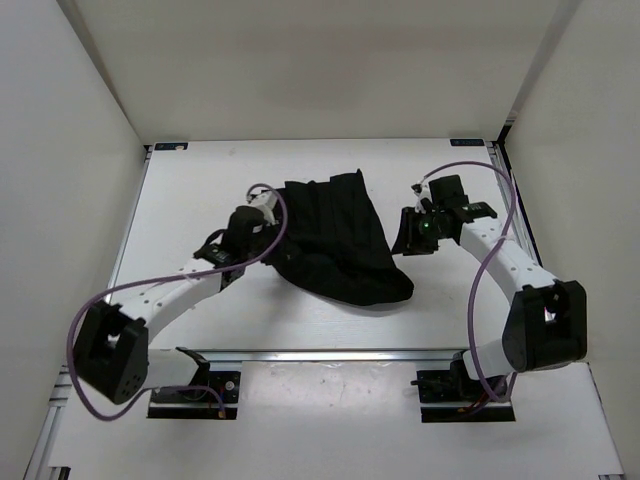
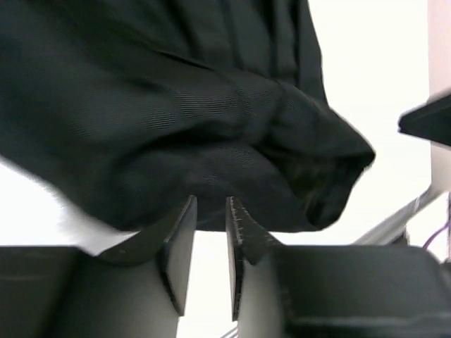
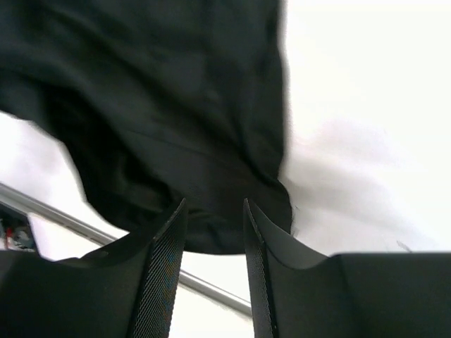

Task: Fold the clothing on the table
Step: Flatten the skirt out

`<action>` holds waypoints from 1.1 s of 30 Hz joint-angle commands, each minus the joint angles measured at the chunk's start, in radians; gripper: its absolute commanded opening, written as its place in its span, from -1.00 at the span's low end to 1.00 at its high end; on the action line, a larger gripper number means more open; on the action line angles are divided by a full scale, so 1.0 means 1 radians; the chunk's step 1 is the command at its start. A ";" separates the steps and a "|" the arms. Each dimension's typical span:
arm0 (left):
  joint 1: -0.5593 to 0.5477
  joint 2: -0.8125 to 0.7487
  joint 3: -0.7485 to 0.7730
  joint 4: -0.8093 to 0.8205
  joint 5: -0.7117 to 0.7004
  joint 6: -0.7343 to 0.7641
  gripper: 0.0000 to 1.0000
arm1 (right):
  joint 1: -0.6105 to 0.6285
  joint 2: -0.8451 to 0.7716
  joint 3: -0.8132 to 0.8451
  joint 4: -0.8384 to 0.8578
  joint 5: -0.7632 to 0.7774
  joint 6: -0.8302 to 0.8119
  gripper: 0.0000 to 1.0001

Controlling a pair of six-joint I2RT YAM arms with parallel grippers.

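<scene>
White table (image 1: 200,190) bears plain black pleated clothing (image 1: 335,235), loosely bunched.

The clothing (image 1: 335,240) lies bunched mid-counter, the only bulk on the counter (image 1: 200,180). Behind the clothing, bare surface runs to the back wall (image 1: 320,70). In front of it a bare band reaches the metal rail (image 1: 330,353). Left of the clothing the left gripper (image 2: 210,204) and its looping purple cable (image 1: 130,290) crowd the lane. Right of it the right gripper (image 3: 215,204) does the same. Both grippers' jaws stand parted with nothing between them. Side walls (image 1: 60,200) close in both flanks.
</scene>
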 commanded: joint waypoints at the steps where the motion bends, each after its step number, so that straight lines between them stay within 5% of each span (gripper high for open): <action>1: -0.080 0.083 0.104 -0.001 -0.033 0.065 -0.27 | -0.004 0.035 0.033 -0.087 0.063 -0.023 -0.13; 11: -0.146 0.283 0.327 -0.024 -0.015 0.141 -0.10 | 0.114 0.131 0.099 -0.053 -0.003 0.002 -0.14; 17: -0.219 0.405 0.501 -0.214 -0.047 0.276 0.22 | 0.090 0.110 0.099 -0.018 -0.051 0.023 -0.14; 22: -0.270 0.502 0.677 -0.428 -0.156 0.359 0.21 | 0.099 0.132 0.088 -0.044 -0.043 0.020 -0.17; 33: -0.350 0.544 0.714 -0.534 -0.291 0.350 0.23 | 0.064 0.052 -0.028 -0.046 -0.035 0.037 -0.18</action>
